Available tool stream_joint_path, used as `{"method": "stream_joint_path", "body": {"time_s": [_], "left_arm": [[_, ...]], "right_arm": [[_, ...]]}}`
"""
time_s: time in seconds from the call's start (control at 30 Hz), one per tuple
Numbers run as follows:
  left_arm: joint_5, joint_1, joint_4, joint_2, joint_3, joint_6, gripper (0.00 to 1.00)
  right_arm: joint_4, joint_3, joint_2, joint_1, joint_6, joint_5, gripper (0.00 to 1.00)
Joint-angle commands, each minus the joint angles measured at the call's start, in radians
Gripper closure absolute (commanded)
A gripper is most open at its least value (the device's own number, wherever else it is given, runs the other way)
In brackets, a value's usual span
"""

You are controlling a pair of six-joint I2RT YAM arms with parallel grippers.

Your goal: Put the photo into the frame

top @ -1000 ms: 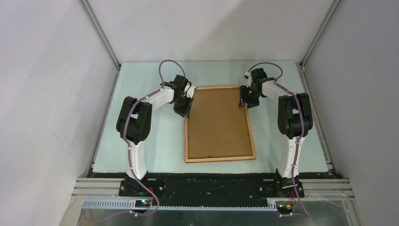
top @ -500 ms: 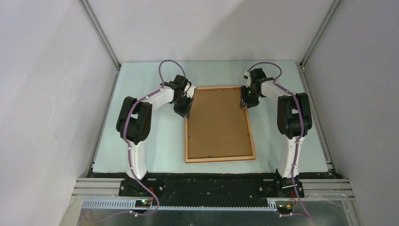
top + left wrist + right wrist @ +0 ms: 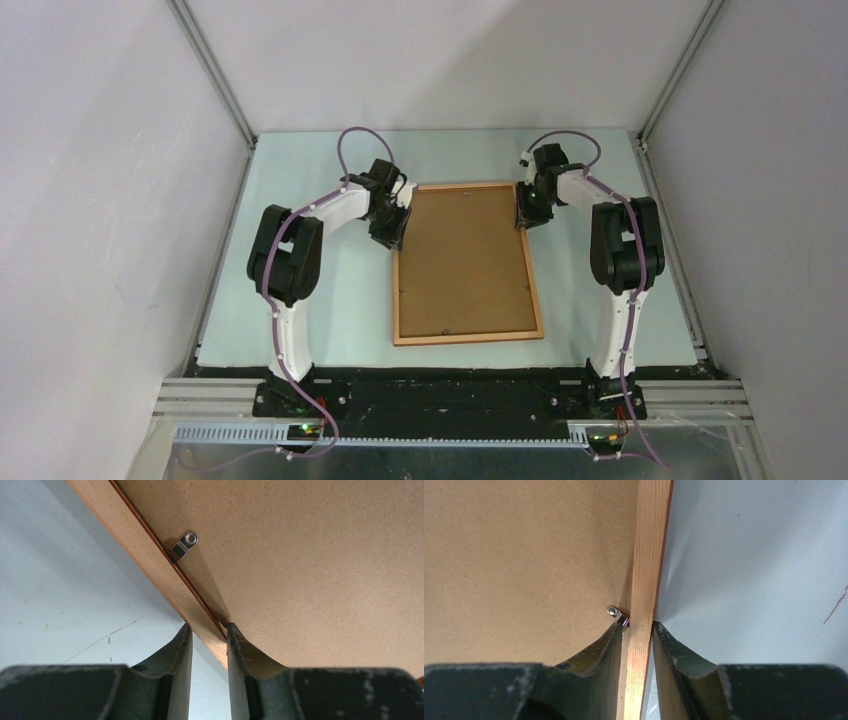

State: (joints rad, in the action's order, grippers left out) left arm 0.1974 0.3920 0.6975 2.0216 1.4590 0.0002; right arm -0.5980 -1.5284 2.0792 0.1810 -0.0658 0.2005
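Lying back-up mid-table: thin orange-brown wooden picture frame (image 3: 468,338), flat brown backing board (image 3: 465,260) sitting inside, small metal turn-clip (image 3: 184,544) bearing on board by left moulding. No photo showing; possibly lying under board, cannot tell. Far end: left gripper (image 3: 207,630) pinching left moulding, right gripper (image 3: 639,627) pinching right moulding, probably gripping both sides for level lift or flip. Underneath, pale blue-green tabletop (image 3: 330,310), showing light scratches; beyond, plain grey-white walls (image 3: 450,60) enclosing.
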Motion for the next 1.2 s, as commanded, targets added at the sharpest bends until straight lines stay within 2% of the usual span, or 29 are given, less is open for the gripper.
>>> {"method": "stream_joint_path", "body": {"time_s": [0.0, 0.23, 0.37, 0.43, 0.53, 0.67, 0.97, 1.17], "left_arm": [[0.030, 0.001, 0.010, -0.012, -0.015, 0.066, 1.00], [0.030, 0.001, 0.010, -0.009, -0.014, 0.064, 1.00], [0.031, 0.000, 0.009, -0.009, -0.014, 0.065, 1.00], [0.031, 0.000, 0.010, -0.010, -0.014, 0.065, 1.00], [0.029, 0.001, 0.011, -0.012, -0.014, 0.065, 1.00], [0.028, 0.001, 0.010, -0.014, -0.014, 0.067, 1.00], [0.019, -0.002, 0.010, -0.040, -0.030, 0.079, 1.00], [0.025, -0.002, 0.011, -0.050, -0.037, 0.071, 1.00]], "right_arm": [[0.003, -0.052, 0.016, 0.007, 0.034, 0.054, 0.69], [-0.008, -0.092, 0.030, 0.008, 0.061, 0.085, 0.76], [-0.009, -0.103, 0.028, 0.006, 0.063, 0.092, 0.76], [-0.008, -0.104, 0.023, 0.005, 0.064, 0.101, 0.73], [-0.010, -0.099, 0.007, 0.002, 0.062, 0.107, 0.62], [-0.016, -0.091, -0.019, -0.008, 0.055, 0.114, 0.55], [-0.033, -0.080, -0.063, -0.026, 0.051, 0.115, 0.51], [-0.022, 0.048, -0.135, -0.029, 0.075, 0.061, 0.50]]}}
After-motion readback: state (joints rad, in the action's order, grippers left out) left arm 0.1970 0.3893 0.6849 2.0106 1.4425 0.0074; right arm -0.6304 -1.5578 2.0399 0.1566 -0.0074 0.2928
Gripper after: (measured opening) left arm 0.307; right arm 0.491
